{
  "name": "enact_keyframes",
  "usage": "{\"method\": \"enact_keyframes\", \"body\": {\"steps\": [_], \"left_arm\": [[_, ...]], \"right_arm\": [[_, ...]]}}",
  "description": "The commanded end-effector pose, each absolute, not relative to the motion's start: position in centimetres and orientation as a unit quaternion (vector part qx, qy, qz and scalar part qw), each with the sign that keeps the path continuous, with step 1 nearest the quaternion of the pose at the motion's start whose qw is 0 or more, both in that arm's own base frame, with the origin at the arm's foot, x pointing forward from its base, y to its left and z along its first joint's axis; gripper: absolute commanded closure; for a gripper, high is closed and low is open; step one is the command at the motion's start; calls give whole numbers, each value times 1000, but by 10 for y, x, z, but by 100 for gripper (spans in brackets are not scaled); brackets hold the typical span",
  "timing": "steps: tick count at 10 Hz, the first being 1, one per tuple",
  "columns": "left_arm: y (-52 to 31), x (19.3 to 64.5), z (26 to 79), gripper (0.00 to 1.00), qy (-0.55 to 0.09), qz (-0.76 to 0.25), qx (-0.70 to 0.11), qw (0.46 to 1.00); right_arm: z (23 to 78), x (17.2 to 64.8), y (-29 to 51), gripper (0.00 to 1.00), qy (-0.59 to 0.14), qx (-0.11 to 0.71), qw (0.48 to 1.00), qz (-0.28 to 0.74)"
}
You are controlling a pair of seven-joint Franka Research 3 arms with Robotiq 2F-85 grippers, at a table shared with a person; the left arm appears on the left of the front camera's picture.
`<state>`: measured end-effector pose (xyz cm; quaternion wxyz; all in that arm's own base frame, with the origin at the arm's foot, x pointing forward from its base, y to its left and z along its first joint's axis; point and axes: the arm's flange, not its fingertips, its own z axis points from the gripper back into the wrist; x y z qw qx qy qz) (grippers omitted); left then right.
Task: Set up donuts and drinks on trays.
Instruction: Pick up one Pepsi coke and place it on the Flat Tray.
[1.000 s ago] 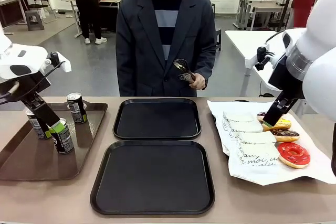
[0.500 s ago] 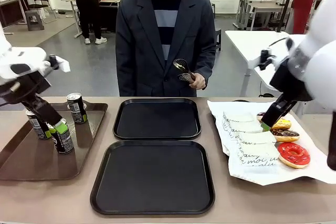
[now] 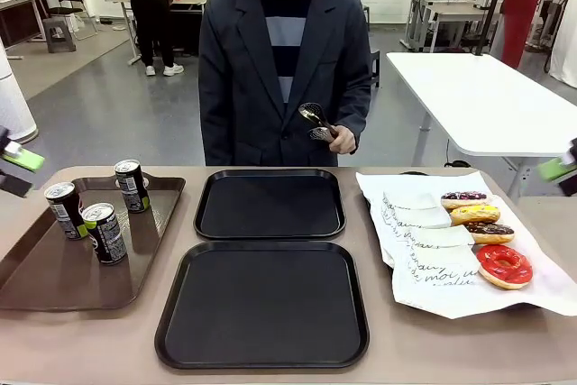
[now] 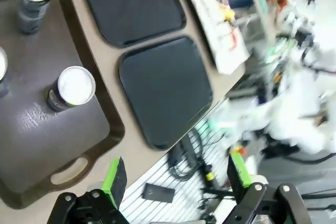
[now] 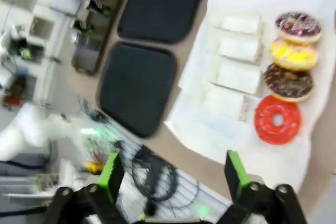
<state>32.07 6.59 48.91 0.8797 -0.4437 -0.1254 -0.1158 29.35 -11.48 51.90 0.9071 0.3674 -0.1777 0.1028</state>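
The left end effector (image 4: 175,174) and right end effector (image 5: 173,173) gape wide, holding nothing. Three slim metal cans (image 3: 106,232) stand on a glossy brown tray (image 3: 36,286). Four iced ring donuts (image 3: 503,265) lie on white paper (image 3: 424,290). Two matte, round-cornered black trays (image 3: 261,304) sit between them.

In the middle of the tabletop (image 3: 108,340) the far tray (image 3: 270,206) lies directly behind the near tray (image 3: 261,306). Left of them, a long tray (image 3: 54,279) holds three cans (image 3: 106,233). Right of them, a paper sheet (image 3: 451,301) carries four donuts (image 3: 476,215) in a row from near to far, with sleeves (image 3: 433,239) on their left.
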Motion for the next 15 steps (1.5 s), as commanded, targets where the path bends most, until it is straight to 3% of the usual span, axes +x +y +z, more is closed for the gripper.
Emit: {"method": "enact_keyframes", "body": {"steps": [1, 8, 10, 15], "left_arm": [[95, 333, 475, 0, -128, -78, -474, 868], [185, 316, 440, 0, -176, 53, -560, 808], [185, 318, 432, 0, -167, 72, -547, 817], [188, 312, 438, 0, -167, 66, -554, 813]], "right_arm": [[518, 296, -157, 0, -196, 434, 878, 47], [448, 280, -271, 0, -171, 552, 815, -37], [444, 288, -260, 0, -162, 525, 835, -35], [439, 275, -264, 0, -163, 546, 820, -48]]}}
